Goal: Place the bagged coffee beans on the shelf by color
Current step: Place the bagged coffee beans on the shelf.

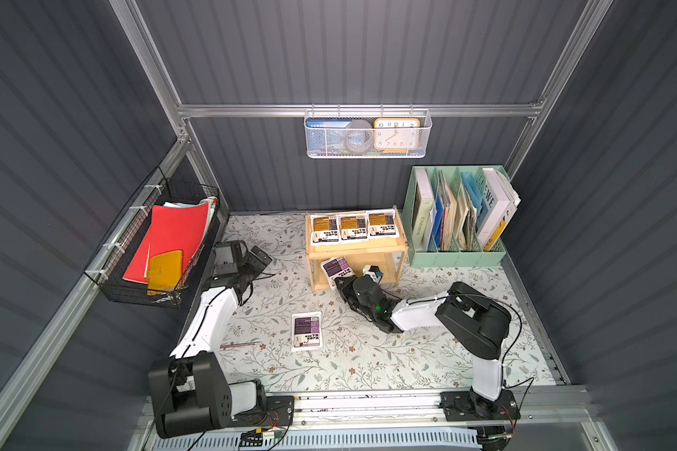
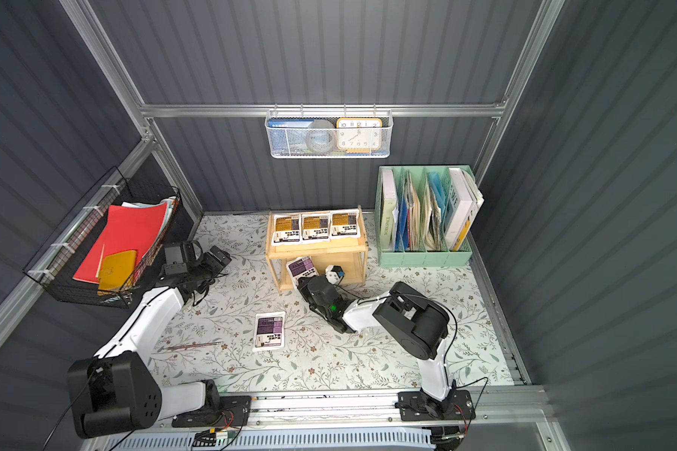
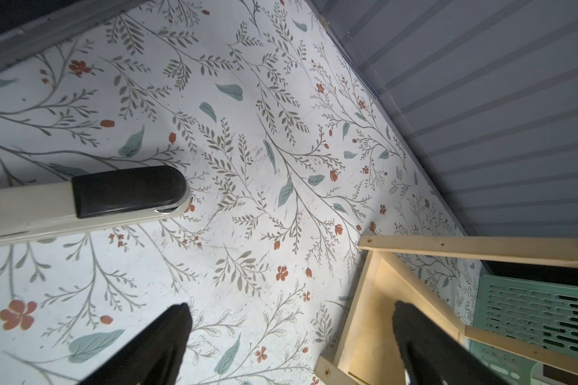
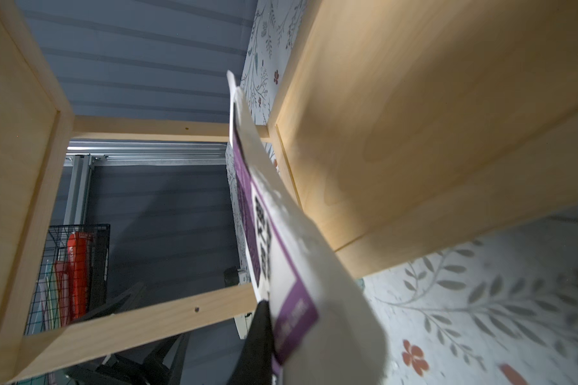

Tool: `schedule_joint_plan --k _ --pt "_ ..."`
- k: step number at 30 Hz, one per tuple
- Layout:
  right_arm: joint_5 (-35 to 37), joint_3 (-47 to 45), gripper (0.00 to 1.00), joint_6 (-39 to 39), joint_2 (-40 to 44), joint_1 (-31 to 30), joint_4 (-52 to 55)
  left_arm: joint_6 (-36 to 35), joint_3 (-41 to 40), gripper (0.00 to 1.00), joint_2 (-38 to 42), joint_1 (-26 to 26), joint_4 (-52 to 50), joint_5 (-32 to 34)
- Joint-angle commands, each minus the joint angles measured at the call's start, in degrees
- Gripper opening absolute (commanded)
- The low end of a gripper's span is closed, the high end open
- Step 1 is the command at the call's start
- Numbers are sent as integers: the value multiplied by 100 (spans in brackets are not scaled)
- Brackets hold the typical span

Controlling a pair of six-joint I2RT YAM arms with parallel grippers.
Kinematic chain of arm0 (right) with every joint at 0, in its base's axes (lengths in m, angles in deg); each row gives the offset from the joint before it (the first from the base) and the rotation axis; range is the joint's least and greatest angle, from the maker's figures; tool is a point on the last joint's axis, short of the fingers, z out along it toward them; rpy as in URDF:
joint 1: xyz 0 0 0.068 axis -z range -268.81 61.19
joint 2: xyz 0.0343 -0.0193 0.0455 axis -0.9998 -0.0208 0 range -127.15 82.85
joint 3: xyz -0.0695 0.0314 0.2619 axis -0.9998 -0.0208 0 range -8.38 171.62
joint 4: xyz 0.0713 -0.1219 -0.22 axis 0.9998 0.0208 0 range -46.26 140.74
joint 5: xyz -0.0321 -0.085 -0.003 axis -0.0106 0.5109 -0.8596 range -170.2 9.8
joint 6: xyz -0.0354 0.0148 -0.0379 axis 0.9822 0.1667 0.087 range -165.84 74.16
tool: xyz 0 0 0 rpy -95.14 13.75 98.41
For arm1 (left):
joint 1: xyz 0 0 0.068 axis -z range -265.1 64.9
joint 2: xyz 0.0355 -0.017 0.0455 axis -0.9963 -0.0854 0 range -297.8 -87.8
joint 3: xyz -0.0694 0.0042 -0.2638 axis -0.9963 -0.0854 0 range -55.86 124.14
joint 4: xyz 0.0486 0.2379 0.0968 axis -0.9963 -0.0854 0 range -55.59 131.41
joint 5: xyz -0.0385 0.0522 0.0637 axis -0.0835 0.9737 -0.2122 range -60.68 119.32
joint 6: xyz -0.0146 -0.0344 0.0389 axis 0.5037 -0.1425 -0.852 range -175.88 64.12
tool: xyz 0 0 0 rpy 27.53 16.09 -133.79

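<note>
The light-wood shelf [image 1: 358, 254] [image 2: 317, 253] stands at the back of the table. Three orange-label bags [image 1: 353, 227] [image 2: 316, 227] lie side by side in its top tray. My right gripper [image 1: 341, 280] [image 2: 304, 278] [image 4: 274, 333] is shut on a purple-label bag [image 1: 336, 268] [image 2: 301, 267] [image 4: 274, 233]. That bag is tilted at the front left of the lower tier's opening. A second purple-label bag [image 1: 306, 331] [image 2: 269, 331] lies flat mid-table. My left gripper [image 1: 259, 255] [image 2: 219, 255] [image 3: 291, 316] is open and empty, left of the shelf.
A mint-green file organizer [image 1: 458, 250] with books stands right of the shelf. A black wire basket [image 1: 153, 242] with red folders hangs on the left wall. A white mesh basket [image 1: 368, 134] hangs on the back wall. A thin stick [image 1: 240, 345] lies near the left arm.
</note>
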Motion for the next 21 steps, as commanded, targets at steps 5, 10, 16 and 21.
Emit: schedule_joint_plan --k 5,10,16,21 --pt "481 652 0 -158 -363 24 375 -41 146 100 -384 -129 330 -761" --pt "584 1003 0 -261 -593 42 659 -65 167 100 -435 -156 367 -767" --pt "690 1403 0 -389 -890 42 920 -119 151 100 -452 -180 378 -767" --pt "824 1700 0 -466 -1087 42 1207 -128 136 100 -458 -180 418 -803"
